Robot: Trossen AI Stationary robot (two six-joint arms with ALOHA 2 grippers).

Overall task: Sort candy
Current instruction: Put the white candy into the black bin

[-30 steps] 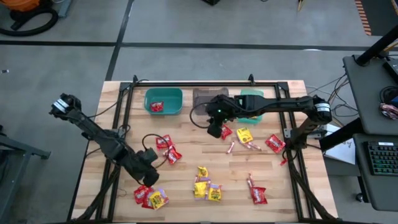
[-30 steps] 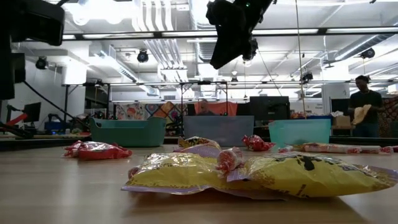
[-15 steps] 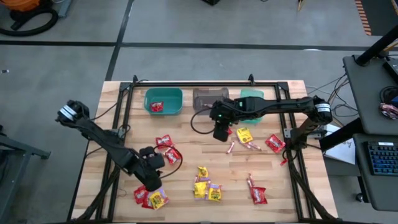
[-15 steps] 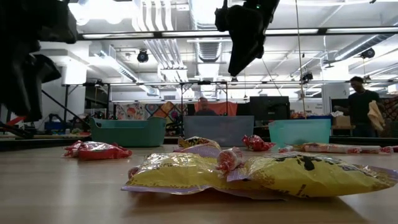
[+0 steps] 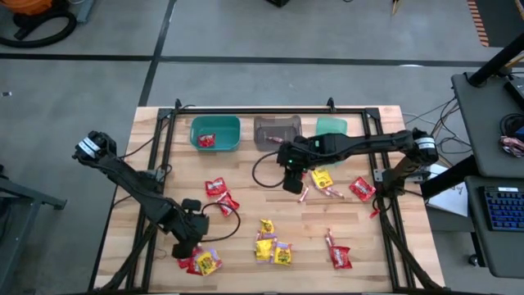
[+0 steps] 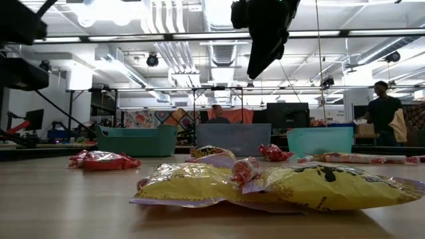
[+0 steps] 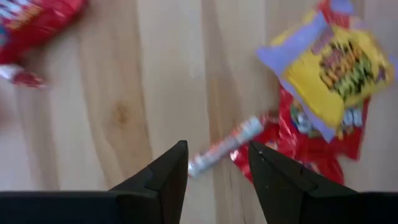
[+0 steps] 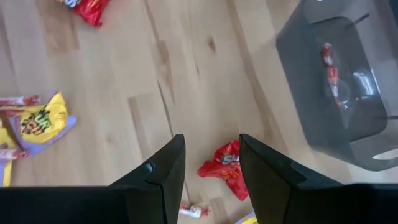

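Candy lies scattered on the wooden table. Red packets [image 5: 221,195], yellow packets [image 5: 272,246] and thin pinkish sticks [image 5: 304,194] rest flat. My left gripper [image 5: 187,246] is open above the near-left cluster. In the left wrist view its fingers [image 7: 217,147] stand on either side of a pinkish stick [image 7: 225,147], beside a yellow packet [image 7: 333,68] that lies on a red packet [image 7: 311,146]. My right gripper [image 5: 292,182] hangs open near the table's middle, over a red packet [image 8: 225,168]. The low view shows it high up [image 6: 265,40].
Three bins stand along the far edge: teal [image 5: 215,133] with a red packet inside, grey [image 5: 277,131] with sticks [image 8: 329,68], green [image 5: 332,127]. A black frame [image 5: 262,111] borders the table. More packets lie right [image 5: 361,188] and near [image 5: 340,256]. People stand in the room behind.
My left gripper has moved toward the near edge and down over the near-left candy cluster. My right gripper has moved away from the grey bin, toward the near edge and slightly right, over the candy near the middle. No candy has moved.
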